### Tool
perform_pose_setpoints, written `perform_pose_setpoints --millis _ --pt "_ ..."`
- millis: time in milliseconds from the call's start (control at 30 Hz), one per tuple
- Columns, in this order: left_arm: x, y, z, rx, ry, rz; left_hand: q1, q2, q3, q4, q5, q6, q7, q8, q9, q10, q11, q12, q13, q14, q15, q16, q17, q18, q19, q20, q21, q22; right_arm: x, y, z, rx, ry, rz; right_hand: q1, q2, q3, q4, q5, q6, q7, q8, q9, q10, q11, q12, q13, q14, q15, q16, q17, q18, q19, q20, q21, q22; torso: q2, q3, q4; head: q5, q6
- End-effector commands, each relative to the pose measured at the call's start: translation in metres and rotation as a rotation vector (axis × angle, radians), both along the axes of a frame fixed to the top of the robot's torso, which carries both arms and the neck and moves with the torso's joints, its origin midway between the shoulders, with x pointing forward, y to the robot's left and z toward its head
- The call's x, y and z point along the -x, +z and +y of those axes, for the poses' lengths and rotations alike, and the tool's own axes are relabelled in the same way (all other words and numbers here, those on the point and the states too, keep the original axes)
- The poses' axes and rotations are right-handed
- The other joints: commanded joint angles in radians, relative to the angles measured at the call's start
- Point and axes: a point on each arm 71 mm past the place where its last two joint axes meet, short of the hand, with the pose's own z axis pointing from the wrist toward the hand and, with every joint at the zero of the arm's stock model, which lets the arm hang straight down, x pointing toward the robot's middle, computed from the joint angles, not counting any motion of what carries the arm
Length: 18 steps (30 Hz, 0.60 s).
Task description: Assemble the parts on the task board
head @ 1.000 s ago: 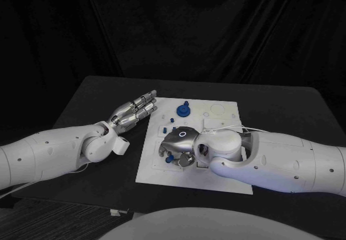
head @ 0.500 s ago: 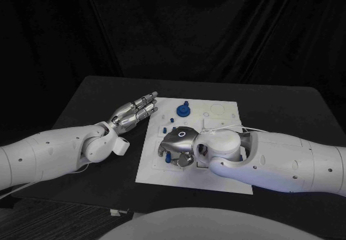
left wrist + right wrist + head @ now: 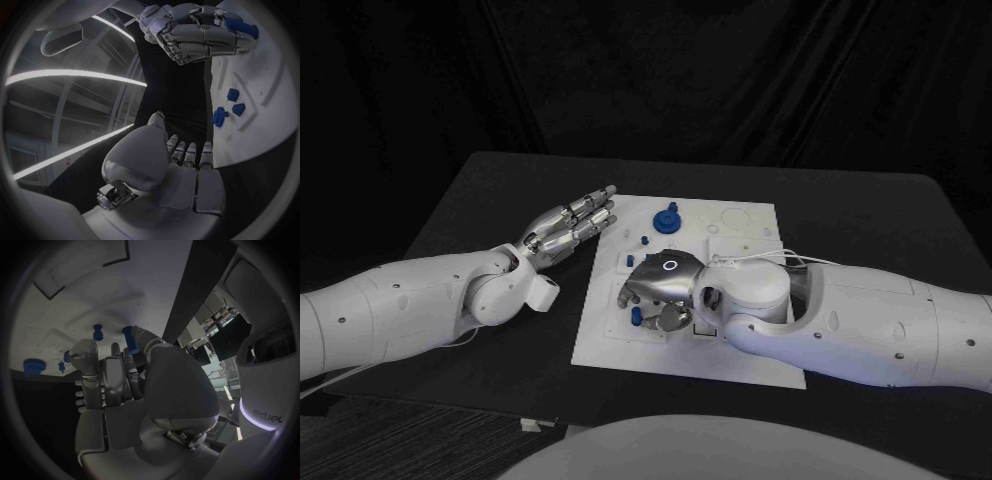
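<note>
The white task board (image 3: 733,350) lies mid-table. My right hand (image 3: 661,288) hovers over its left half with the fingers curled down. A blue peg (image 3: 129,340) sits between that hand's thumb and a fingertip and looks released; from the head camera the peg (image 3: 636,316) pokes out below the hand. The right hand (image 3: 194,27) appears again in the left wrist view, with blue (image 3: 241,26) showing past its fingers. My left hand (image 3: 568,224) hovers open beside the board's left edge, holding nothing. A blue knob (image 3: 668,217) stands near the board's far edge.
Small blue parts (image 3: 646,240) sit on the board's left strip between the two hands; they appear as a cluster of blue parts (image 3: 226,107) in the left wrist view. Another small blue part (image 3: 97,330) stands ahead of the right fingers. Black table (image 3: 488,190) surrounds the board.
My right hand has shifted slightly to the right and farther over the board, the blue peg staying under it. The left hand has not moved.
</note>
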Motion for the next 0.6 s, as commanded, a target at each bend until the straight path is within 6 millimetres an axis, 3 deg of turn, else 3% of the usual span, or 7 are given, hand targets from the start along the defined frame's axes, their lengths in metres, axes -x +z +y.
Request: perform_pose_setpoints --millis 33,167,267,367,467,533,600 --pt "0.001 0.001 -0.001 0.023 -0.009 -0.013 0.009 0.002 0.019 0.001 0.014 -0.001 0.002 0.006 0.008 0.001 0.001 0.005 -0.009 0.008 0.011 -0.01 -0.007 0.034 0.003 0.003 -0.009 -0.004 0.0 0.004 -0.004 -0.034 -0.018 -0.023 -0.002 -0.008 -0.065 0.015 -0.052 -0.041 -0.006 -0.02 -0.021 -0.087 0.01 0.026 0.027 -0.018 0.004 -0.035 -0.027 0.015 -0.016 0.002 -0.055 0.092 -0.001 0.0 -0.0008 0.001 0.0" --pt "0.001 0.001 -0.001 0.024 -0.009 -0.013 0.011 0.001 0.02 0.0 0.016 0.001 0.003 0.007 0.009 0.001 0.003 0.005 -0.009 0.008 0.011 -0.01 -0.007 0.034 0.003 0.004 -0.009 -0.004 -0.001 0.01 -0.011 -0.057 -0.021 -0.037 0.024 -0.028 -0.143 0.082 -0.101 -0.069 -0.011 -0.017 -0.036 -0.172 0.018 0.054 0.033 -0.036 0.006 -0.045 -0.048 0.018 -0.031 0.01 -0.097 0.084 -0.001 0.0002 -0.0006 0.001 0.0" --pt "0.001 0.001 -0.001 0.024 -0.007 -0.014 0.011 0.001 0.02 0.0 0.016 0.001 0.003 0.007 0.009 0.001 0.003 0.005 -0.009 0.008 0.011 -0.01 -0.007 0.034 0.003 0.004 -0.009 -0.004 -0.003 0.019 -0.019 -0.103 -0.024 -0.057 0.045 -0.068 -0.194 0.196 -0.134 -0.075 -0.017 -0.012 -0.046 -0.209 0.014 0.096 0.04 -0.038 0.005 -0.042 -0.049 0.02 -0.028 0.008 -0.101 0.086 -0.002 0.0005 0.0 0.002 0.0" --pt "0.001 0.001 0.0 0.023 -0.005 -0.014 0.012 0.0 0.02 -0.001 0.017 0.002 0.004 0.007 0.009 0.001 0.004 0.006 -0.008 0.008 0.012 -0.01 -0.007 0.034 0.003 0.004 -0.009 -0.004 -0.008 0.036 -0.033 -0.19 -0.045 -0.057 0.051 -0.085 -0.211 0.237 -0.135 -0.071 -0.014 -0.008 -0.047 -0.218 0.013 0.107 0.041 -0.039 0.004 -0.042 -0.05 0.019 -0.028 0.005 -0.102 0.087 -0.002 0.0004 -0.0005 0.002 0.0" --pt "0.002 0.001 0.001 0.022 -0.003 -0.015 0.012 0.0 0.02 -0.001 0.017 0.002 0.004 0.007 0.009 0.001 0.004 0.006 -0.008 0.008 0.012 -0.01 -0.007 0.034 0.003 0.004 -0.009 -0.004 -0.013 0.056 -0.049 -0.29 -0.076 -0.053 0.031 -0.086 -0.222 0.241 -0.134 -0.062 -0.008 -0.003 -0.047 -0.211 0.013 0.123 0.045 -0.036 0.004 -0.039 -0.045 0.017 -0.024 0.005 -0.095 0.089 -0.002 0.0004 -0.0006 0.002 0.0" --pt "0.002 0.001 0.002 0.022 -0.001 -0.015 0.012 0.0 0.02 -0.001 0.017 0.002 0.004 0.007 0.009 0.001 0.004 0.006 -0.008 0.008 0.012 -0.01 -0.007 0.034 0.003 0.004 -0.009 -0.004 -0.017 0.07 -0.062 -0.361 -0.095 -0.068 0.015 -0.066 -0.214 0.237 -0.135 -0.041 0.007 0.009 -0.045 -0.15 0.007 0.183 0.069 -0.024 0.009 -0.023 -0.023 0.01 -0.01 0.007 -0.06 0.099 -0.002 0.0005 -0.0005 0.001 0.0" --pt "0.002 0.001 0.003 0.021 0.001 -0.016 0.013 0.0 0.02 -0.002 0.019 0.003 0.004 0.007 0.009 0.001 0.005 0.006 -0.008 0.008 0.012 -0.01 -0.007 0.034 0.003 0.004 -0.009 -0.004 -0.024 0.092 -0.081 -0.444 -0.124 -0.114 -0.003 -0.055 -0.212 0.233 -0.134 -0.023 0.005 0.018 -0.043 -0.102 -0.008 0.258 0.107 -0.013 0.006 -0.006 0.002 0.002 0.011 0.005 0.001 0.115 -0.002 0.0004 0.0001 0.001 0.0"
